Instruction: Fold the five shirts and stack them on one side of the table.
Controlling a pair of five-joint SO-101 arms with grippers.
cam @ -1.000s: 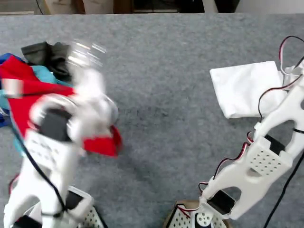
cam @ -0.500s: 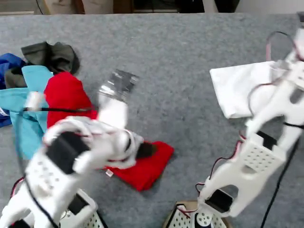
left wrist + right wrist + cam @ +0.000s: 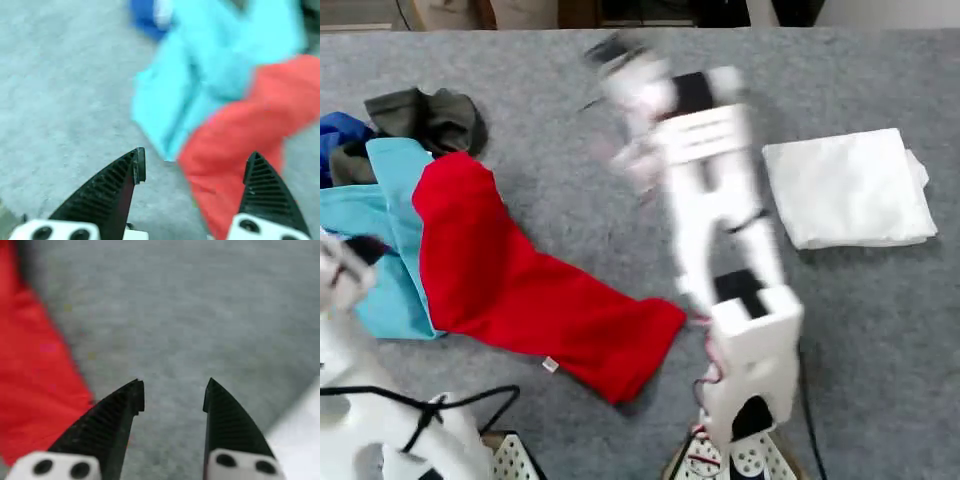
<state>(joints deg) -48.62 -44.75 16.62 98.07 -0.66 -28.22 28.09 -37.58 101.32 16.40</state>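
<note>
Grey fabric covers the counter point(image 3: 880, 330). At its left edge sits an unfolded heap: a blue shirt point(image 3: 338, 135), a dark olive shirt point(image 3: 430, 115) beside it, and a turquoise shirt point(image 3: 375, 240) partly under a red shirt point(image 3: 520, 290) that stretches toward the middle. The left claw point(image 3: 196, 155), jaws wide apart, hangs over the spot where turquoise meets red. The right claw point(image 3: 174, 382), jaws apart and holding nothing, hovers above bare counter just beside the red shirt. At far right lies a folded white shirt point(image 3: 848, 188).
</note>
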